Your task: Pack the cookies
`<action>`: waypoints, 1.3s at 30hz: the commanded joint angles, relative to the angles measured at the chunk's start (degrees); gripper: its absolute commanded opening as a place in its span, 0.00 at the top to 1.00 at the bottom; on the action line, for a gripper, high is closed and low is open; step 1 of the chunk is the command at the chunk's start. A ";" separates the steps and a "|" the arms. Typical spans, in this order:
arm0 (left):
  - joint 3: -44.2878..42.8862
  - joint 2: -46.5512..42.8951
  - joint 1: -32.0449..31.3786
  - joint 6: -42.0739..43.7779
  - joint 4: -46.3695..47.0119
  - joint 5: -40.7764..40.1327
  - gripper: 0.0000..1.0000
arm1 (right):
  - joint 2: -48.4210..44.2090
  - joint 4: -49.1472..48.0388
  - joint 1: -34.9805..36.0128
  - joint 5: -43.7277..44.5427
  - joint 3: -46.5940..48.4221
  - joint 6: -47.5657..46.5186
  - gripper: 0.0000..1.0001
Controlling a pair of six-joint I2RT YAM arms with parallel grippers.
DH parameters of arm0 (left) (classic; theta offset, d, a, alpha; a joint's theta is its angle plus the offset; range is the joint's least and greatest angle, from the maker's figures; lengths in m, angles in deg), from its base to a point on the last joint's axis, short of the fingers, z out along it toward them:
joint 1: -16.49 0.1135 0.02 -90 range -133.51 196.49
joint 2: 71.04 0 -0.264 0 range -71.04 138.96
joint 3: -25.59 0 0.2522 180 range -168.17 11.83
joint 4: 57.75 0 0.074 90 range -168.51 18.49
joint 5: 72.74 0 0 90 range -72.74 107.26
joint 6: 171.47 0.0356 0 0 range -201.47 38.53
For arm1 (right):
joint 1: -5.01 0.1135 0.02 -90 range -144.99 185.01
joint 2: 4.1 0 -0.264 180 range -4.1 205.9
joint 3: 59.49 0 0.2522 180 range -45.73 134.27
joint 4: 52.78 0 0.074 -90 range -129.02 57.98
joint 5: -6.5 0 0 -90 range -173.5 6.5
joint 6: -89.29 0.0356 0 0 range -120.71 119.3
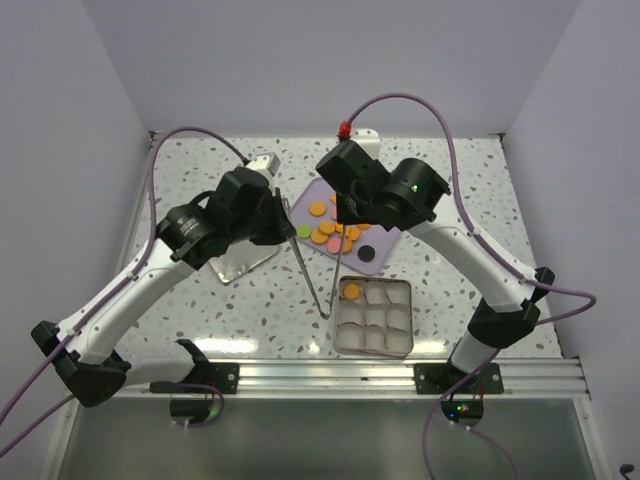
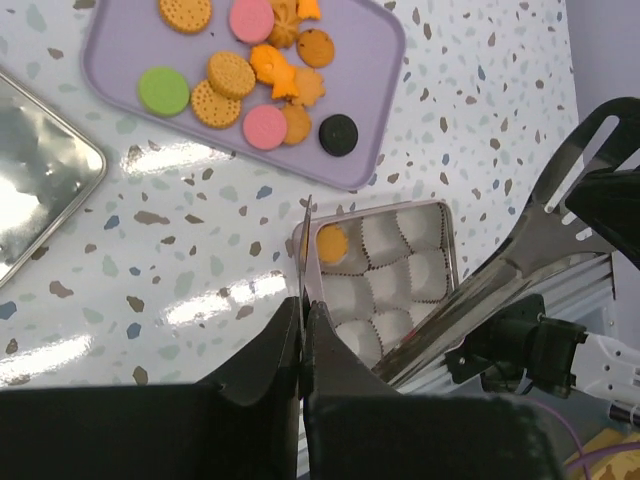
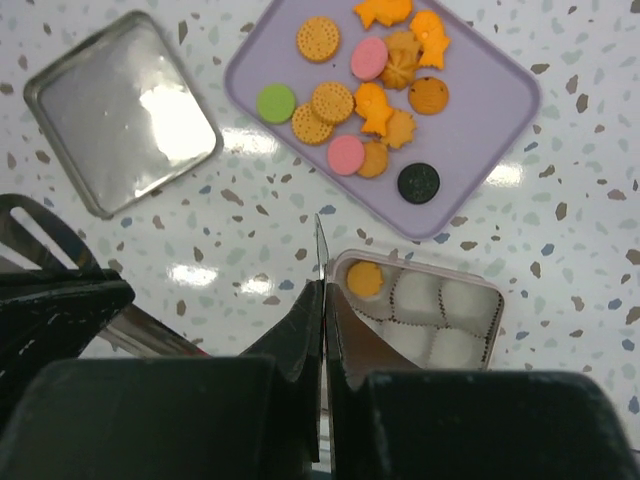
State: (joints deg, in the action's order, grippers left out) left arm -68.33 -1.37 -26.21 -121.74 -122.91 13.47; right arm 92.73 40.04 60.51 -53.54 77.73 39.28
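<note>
**A:** Tally of cookies?

**B:** Fourteen on the lilac tray: ten orange, two pink, one green, one black. Several overlap, so the orange figure is my best read. A fifteenth, an orange cookie, lies in the tin. It is in the far-left cell of nine, three by three, and white paper cups line the cells.

**A:** Tools?

**B:** Two long metal blades. The left gripper is pinched tight on the left blade, seen edge-on. The right gripper is clamped the same way on the right blade.

**A:** What differs between views?

**B:** Only the top view shows the blades as a V, with their ends meeting just beside the middle of the tin's left side. Joined or merely touching, cannot tell. In that view the right arm's wrist covers part of the tray, and the left arm covers part of the square metal lid. The right wrist view shows all fourteen tray cookies and the whole lid. The left wrist view crops the tray's top edge and shows one corner of the lid. It also shows the other blade's wide slotted end.

**A:** Surroundings, obstructions?

**B:** Each blade crosses its own camera's line to the tin's corner. The lid lies near the tray's left side. Everything sits on the speckled table, with the mounting rail at the near edge.
</note>
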 commanded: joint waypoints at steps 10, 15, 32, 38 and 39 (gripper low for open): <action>-3.60 0.21 -0.37 0.81 -13.02 -7.98 1.00 | -10.53 11.90 -6.72 13.11 -4.72 7.74 1.00; -3.16 0.20 -0.37 0.02 -14.61 -10.00 1.00 | -11.23 11.99 -8.40 13.37 -4.37 7.21 1.00; -3.33 0.55 -0.28 1.86 -9.25 -5.79 1.00 | -13.00 4.00 -10.59 2.24 -8.06 5.11 1.00; -8.34 6.44 -0.28 4.50 -6.27 -3.50 1.00 | -8.95 -1.37 -7.88 -3.67 -3.51 2.12 0.49; -8.69 6.88 -0.37 4.76 -5.91 -3.59 1.00 | -8.51 -1.46 -7.87 -3.76 -2.62 1.33 0.02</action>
State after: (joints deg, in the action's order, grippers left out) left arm -74.98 4.01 -26.34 -123.03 -125.64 9.03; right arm 83.47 39.45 52.14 -57.02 70.76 44.42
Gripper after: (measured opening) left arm 0.043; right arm 0.621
